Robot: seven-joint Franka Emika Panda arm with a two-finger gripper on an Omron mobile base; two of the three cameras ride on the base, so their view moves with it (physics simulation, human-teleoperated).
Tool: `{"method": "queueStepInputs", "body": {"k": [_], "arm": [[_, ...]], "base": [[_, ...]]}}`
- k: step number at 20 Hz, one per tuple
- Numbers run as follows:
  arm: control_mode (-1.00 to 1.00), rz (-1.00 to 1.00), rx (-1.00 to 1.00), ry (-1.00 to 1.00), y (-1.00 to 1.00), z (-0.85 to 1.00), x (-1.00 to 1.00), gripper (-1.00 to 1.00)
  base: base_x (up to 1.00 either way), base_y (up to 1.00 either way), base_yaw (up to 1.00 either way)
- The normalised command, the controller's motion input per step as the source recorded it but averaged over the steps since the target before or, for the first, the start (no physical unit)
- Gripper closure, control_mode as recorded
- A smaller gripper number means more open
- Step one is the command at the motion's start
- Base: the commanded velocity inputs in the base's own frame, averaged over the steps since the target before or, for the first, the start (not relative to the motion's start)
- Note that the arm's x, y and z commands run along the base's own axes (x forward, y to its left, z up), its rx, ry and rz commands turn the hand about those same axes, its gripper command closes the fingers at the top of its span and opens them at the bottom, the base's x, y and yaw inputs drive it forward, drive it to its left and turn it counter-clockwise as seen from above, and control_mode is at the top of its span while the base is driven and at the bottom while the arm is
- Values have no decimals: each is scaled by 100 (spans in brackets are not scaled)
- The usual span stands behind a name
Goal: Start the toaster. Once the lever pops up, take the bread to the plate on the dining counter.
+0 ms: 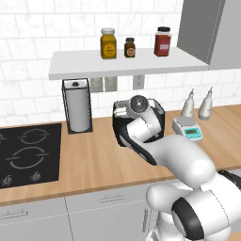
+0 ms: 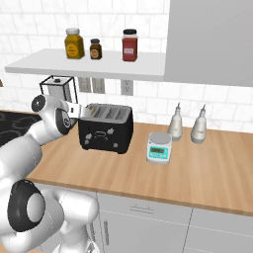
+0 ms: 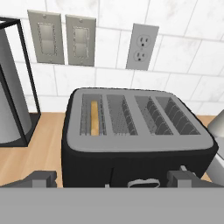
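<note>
The black toaster [image 3: 131, 162] stands on the wall counter against the tiled wall, close in front of my hand. Its grey top has several slots. The bread [image 3: 94, 117], a thin tan slice, stands sunk in the leftmost slot in the hand view. A pale-outlined lever [image 3: 141, 182] sits low on the toaster's front face. My gripper [image 3: 113, 179] is open, its two fingertips [image 3: 41, 177] wide apart and level with the front, holding nothing. From the right base, the toaster [image 2: 106, 129] has my wrist just to its left; from the left base, the toaster [image 1: 161, 113] is mostly behind my arm. The plate and dining counter are out of view.
A wire-framed paper towel roll [image 1: 77, 106] stands left of the toaster. A small kitchen scale [image 2: 159, 147] and two bottles [image 2: 188, 123] sit to its right. The black cooktop [image 1: 28, 153] lies further left. A shelf with jars [image 1: 127, 63] hangs overhead.
</note>
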Motion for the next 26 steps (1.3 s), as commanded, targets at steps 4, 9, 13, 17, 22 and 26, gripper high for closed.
{"method": "queueStepInputs", "body": {"k": [4, 9, 13, 17, 22, 26], "arm": [[-100, 0, 0, 0, 0, 0, 0, -100], [-100, 0, 0, 0, 0, 0, 0, -100], [-100, 0, 0, 0, 0, 0, 0, -100], [-100, 0, 0, 0, 0, 0, 0, -100], [-100, 0, 0, 0, 0, 0, 0, -100], [-100, 0, 0, 0, 0, 0, 0, -100]], "base": [[0, 0, 0], [0, 0, 0], [0, 0, 0], [0, 0, 0], [0, 0, 0], [0, 0, 0]]}}
